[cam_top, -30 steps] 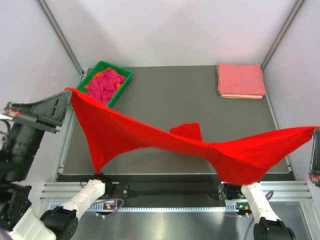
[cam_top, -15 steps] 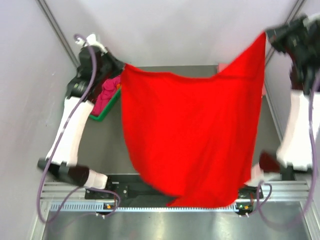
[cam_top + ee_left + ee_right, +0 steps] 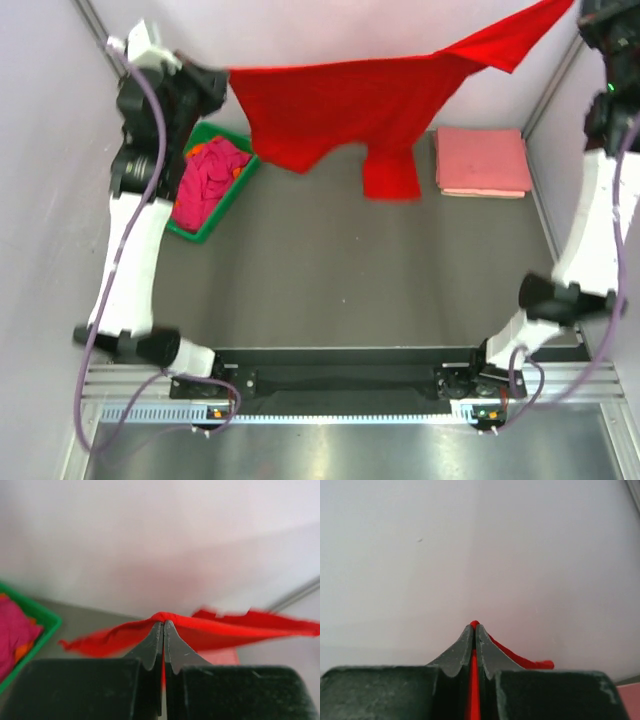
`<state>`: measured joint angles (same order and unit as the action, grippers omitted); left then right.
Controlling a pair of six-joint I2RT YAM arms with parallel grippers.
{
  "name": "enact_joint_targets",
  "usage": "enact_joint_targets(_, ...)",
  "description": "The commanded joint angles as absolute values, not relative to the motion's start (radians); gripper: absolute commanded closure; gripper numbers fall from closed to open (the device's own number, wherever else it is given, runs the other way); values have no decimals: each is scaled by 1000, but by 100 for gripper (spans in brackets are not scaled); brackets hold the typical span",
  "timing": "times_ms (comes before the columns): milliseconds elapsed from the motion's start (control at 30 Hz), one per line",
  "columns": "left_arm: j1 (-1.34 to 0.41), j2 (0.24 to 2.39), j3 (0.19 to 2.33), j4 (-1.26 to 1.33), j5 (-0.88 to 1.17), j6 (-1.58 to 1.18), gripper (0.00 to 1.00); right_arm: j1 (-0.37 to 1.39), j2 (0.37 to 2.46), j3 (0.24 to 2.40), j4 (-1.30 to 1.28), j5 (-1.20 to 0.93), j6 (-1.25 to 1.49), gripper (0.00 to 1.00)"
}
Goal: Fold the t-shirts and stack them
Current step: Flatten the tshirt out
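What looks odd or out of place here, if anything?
The red t-shirt hangs stretched in mid-air, pinched at its ends by the left gripper and the right gripper; one sleeve dangles. The green tray holds crumpled shirts, while the pink stack lies neat.

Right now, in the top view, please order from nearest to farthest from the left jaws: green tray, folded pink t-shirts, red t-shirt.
1. The red t-shirt: held in the left jaws, stretched in the air.
2. The green tray: below them, back left.
3. The folded pink t-shirts: back right corner.
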<state>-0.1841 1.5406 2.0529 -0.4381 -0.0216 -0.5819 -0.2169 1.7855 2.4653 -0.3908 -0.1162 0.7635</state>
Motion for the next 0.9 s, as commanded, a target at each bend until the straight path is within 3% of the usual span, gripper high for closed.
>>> enact_joint_targets(0,-178,1312,1800,-357,-25,-615,100,-261,1504,2191,-243,-204,747,100)
enact_joint_targets(33,-178,1268,1631,-350,-28,-623,100,-261,1450,2068,-192,-236,747,100)
enact_joint_targets(133,-178,1109,1389,-447,-58,-653,100,-261,1245,1688,-257,-233,723,100)
enact_joint_targets(367,-179,791,1020,-590,-113,-692,100,-264,840,1060,-522,-34,710,100)
enact_joint_targets(567,-179,634,731,-597,-85,-765,100,-271,649,764,-678,225,709,100)
enact_joint_targets(700,-179,617,563,-531,64,-867,100,-275,630,692,-790,293,735,100)
enact_joint_targets(867,-181,690,482,-567,80,-882,100,-276,670,727,-864,382,750,100)
